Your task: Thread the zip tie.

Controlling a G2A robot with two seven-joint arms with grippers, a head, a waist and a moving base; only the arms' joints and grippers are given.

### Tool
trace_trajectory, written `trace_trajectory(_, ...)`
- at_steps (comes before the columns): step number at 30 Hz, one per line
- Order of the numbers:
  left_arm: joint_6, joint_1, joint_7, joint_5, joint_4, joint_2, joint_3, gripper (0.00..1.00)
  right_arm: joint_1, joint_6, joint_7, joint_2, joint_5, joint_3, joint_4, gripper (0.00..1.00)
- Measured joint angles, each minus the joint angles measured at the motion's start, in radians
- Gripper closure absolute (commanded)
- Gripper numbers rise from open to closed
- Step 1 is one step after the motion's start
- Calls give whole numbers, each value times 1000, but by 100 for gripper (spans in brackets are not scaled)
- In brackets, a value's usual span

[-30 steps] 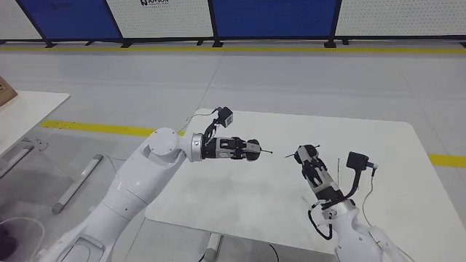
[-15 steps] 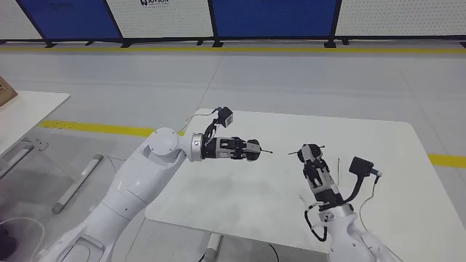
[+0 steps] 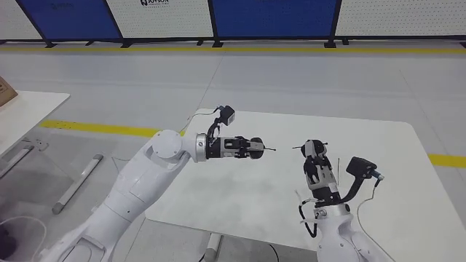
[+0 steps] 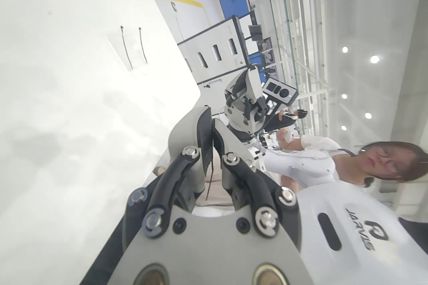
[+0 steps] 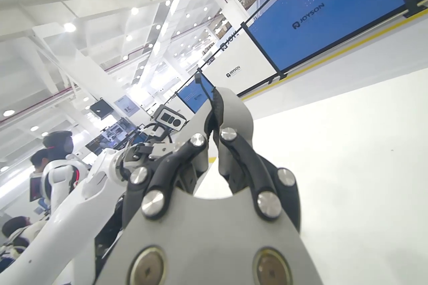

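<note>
Near the middle of the top view, the left pincer (image 3: pixel 256 148) is held above the white surface (image 3: pixel 240 211). It is clenched on a thin black zip tie (image 4: pixel 209 162), and a short tip is seen projecting from the fingertips towards the right of the frame. Just to its right, a little apart, the right pincer (image 3: pixel 312 148) is turned to face the back of the table. It is likewise clenched on a black strip, whose small square head (image 5: pixel 198 77) is seen sticking out beyond the fingertips in the right wrist view. The two projecting ends are pointed at each other, with a gap between them. Whether both ends belong to one tie cannot be told, as the strip is too thin to be followed in the top view. Two spare ties (image 4: pixel 126 47) are laid side by side on the surface, well apart from the left pincer.
</note>
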Motion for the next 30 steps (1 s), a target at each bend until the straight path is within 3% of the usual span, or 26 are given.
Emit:
trace_trajectory(4,-15,-9,56,39,4,-7,23,100,0,0,0,0,0,0,0,100)
trace_trajectory(10,-15,-9,56,40,4,-7,23,100,-1,-4,8,0,2,1,3,100)
trace_trajectory(16,-15,-9,56,40,4,-7,23,100,20,-39,142,3,-27,59,24,100)
trace_trajectory(21,-15,-9,56,40,4,-7,23,100,43,-127,353,11,23,108,10,100)
trace_trajectory(30,-15,-9,56,40,4,-7,23,100,42,-128,359,11,25,110,9,100)
